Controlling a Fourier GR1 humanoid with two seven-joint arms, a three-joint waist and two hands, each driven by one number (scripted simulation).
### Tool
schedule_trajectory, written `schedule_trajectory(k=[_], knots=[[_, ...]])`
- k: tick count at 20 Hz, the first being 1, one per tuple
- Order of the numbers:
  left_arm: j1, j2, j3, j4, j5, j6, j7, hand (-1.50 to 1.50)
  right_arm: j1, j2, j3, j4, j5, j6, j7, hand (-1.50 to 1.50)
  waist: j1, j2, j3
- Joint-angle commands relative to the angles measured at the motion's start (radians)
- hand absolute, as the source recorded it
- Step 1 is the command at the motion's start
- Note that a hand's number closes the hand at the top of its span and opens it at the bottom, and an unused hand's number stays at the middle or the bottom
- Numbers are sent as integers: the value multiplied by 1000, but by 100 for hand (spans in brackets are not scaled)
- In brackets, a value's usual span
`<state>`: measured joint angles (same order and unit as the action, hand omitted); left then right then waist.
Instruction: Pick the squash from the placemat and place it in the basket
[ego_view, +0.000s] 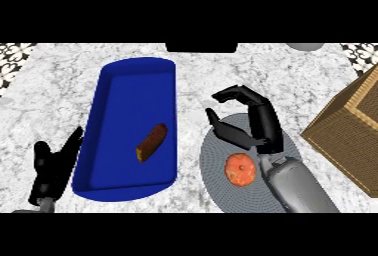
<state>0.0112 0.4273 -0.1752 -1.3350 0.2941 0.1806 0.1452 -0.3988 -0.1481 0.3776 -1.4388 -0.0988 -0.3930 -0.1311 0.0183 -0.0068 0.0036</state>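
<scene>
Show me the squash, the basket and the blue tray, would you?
squash (241, 169), head view, middle of its orange top.
basket (347, 145), head view, its woven side wall.
blue tray (133, 100), head view, bare floor at its far end.

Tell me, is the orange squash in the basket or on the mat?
On the mat: the squash lies on the grey placemat, apart from the basket; the right hand isn't holding it.
</scene>
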Motion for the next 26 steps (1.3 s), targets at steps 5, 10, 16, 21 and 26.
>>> schedule_trajectory(k=[5, 10, 16, 21, 26], knots=[[44, -49, -45, 29, -1, 0, 49, 0, -111, 57, 170, 180, 416, -346, 344, -150, -28, -7, -13], [85, -19, -20, 17, 6, -4, 59, 0, -182, -135, 183, 224, 594, -237, 627, -150, -68, -29, -18], [112, -18, 0, -6, 16, 8, 63, 0, -317, -253, 236, 79, 642, 92, 931, -150, -94, -47, -17], [119, -23, 0, -9, 19, 2, 67, 0, -393, -278, 247, -76, 513, 404, 1155, -150, -104, -41, -14], [145, -38, -6, -31, 6, 15, 49, 0, -435, -321, 212, -219, 344, 638, 1388, -150, -96, -32, -10]])
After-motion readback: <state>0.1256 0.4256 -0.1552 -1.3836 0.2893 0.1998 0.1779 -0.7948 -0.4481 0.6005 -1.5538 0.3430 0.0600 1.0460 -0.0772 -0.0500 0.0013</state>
